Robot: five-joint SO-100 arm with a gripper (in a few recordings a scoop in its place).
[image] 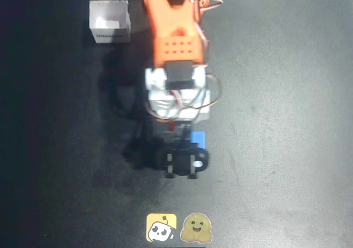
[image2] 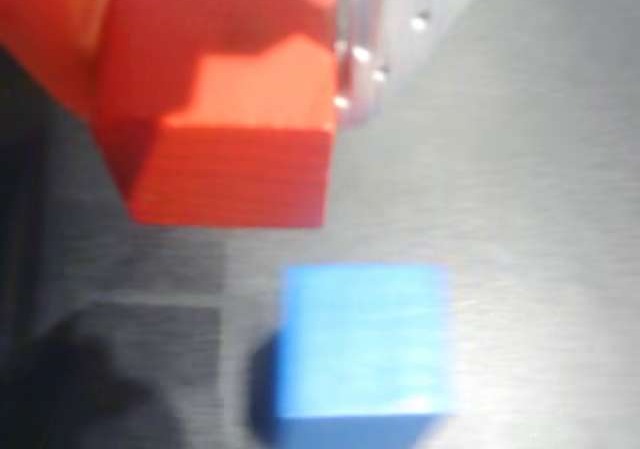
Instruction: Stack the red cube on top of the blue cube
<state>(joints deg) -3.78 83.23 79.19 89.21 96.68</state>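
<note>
In the wrist view my gripper (image2: 215, 64) is shut on the red cube (image2: 235, 129), held between the orange finger (image2: 50, 29) on the left and the pale finger (image2: 362, 54) on the right. The red cube hangs above the dark table. The blue cube (image2: 360, 344) rests on the table just below and to the right of it in this view, apart from it. In the overhead view the blue cube (image: 199, 139) peeks out at the right of the orange arm's (image: 176, 43) lower end, partly covered by the arm.
A white open box (image: 110, 20) stands at the upper left of the dark table (image: 287, 121). Two stickers, yellow (image: 161, 227) and tan (image: 197, 228), lie at the bottom edge. The black wrist camera mount (image: 187, 161) sits just below the blue cube.
</note>
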